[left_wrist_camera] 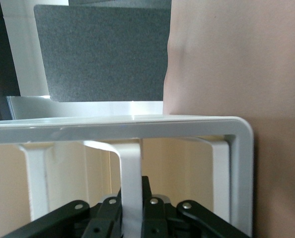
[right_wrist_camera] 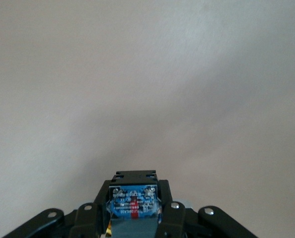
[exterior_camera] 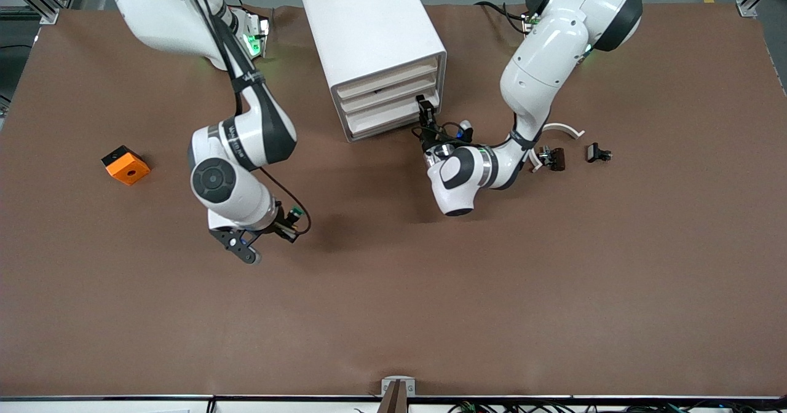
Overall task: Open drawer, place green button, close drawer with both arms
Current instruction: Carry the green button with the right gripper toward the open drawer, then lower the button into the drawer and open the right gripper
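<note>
Right gripper [exterior_camera: 255, 254] over bare table, already clamped on the button [right_wrist_camera: 132, 204]. Up by the cabinet [exterior_camera: 369, 32], left gripper [exterior_camera: 424, 107] is pinched on a drawer [exterior_camera: 388, 118] handle [left_wrist_camera: 130, 173]. Drawer looks shut, so pulling, dropping, closing all remain.

The bench [exterior_camera: 393, 314] is covered by a matt brown sheet, smooth with faint creases. The cabinet [exterior_camera: 369, 26] is seen as smooth white plastic with a soft sheen, its drawer [exterior_camera: 384, 101] fronts finished in pale beige. The arms are shelled in glossy white plastic with black bands. The left hand [exterior_camera: 425, 113] and right hand [exterior_camera: 246, 250] are made of matt black parts fastened with bright metal screws. The button [right_wrist_camera: 133, 201] shows a blue circuit face within a black body. The orange block [exterior_camera: 125, 165] looks matt plastic.
</note>
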Robot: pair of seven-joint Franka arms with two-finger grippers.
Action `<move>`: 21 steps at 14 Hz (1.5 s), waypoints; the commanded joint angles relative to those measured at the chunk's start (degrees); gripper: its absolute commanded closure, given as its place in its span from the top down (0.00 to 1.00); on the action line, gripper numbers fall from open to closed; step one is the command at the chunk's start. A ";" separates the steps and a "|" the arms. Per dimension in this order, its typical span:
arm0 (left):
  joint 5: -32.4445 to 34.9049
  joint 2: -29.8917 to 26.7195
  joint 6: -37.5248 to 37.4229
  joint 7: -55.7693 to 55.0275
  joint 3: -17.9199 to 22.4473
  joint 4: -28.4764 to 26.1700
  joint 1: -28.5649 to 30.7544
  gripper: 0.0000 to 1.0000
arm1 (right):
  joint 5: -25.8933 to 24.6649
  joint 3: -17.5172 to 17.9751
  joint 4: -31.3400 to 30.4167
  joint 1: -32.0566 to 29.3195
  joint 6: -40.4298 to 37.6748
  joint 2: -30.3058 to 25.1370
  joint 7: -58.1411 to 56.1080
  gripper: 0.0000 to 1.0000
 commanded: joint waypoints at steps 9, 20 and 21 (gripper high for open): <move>-2.90 2.43 2.39 -0.08 0.09 7.21 7.54 0.18 | -0.53 -0.73 -2.39 13.99 -3.96 -4.69 24.98 0.00; -7.13 2.16 2.47 -0.08 0.09 9.23 10.71 0.21 | -2.81 -0.73 -13.48 23.92 3.33 -9.88 38.18 0.00; -7.13 2.17 2.47 -0.08 0.09 9.23 10.71 0.28 | -3.16 -0.73 -13.39 24.63 3.51 -9.88 38.97 0.00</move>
